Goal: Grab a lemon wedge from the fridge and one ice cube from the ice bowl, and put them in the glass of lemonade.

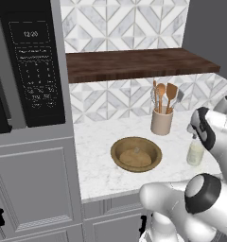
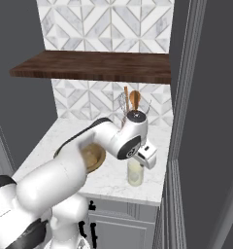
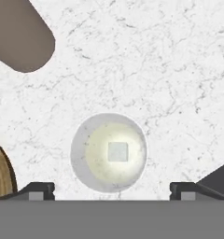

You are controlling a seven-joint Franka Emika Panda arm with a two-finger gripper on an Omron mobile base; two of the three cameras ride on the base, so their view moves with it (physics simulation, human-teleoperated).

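The glass of lemonade [image 3: 90, 154] stands on the white marble counter, and a small pale ice cube [image 3: 117, 151] floats in the middle of its liquid. My gripper [image 3: 109, 189] hangs straight above it, open, with nothing between its fingertips [image 3: 38, 189]. In the base views the glass [image 1: 196, 153] [image 2: 135, 174] sits right under the hand [image 1: 196, 135] [image 2: 143, 159]. The wooden ice bowl [image 1: 135, 154] lies to the left of the glass, partly behind my arm [image 2: 95, 156], and its rim shows [image 3: 1, 173]. The lemon wedge is out of view.
A beige cup of wooden utensils [image 1: 161, 121] stands against the tiled wall behind the bowl. A dark wooden shelf [image 1: 134, 64] hangs over the counter. A black microwave [image 1: 32, 61] sits in the cabinets at left. A tall dark grey panel [image 2: 206, 121] bounds the counter at right.
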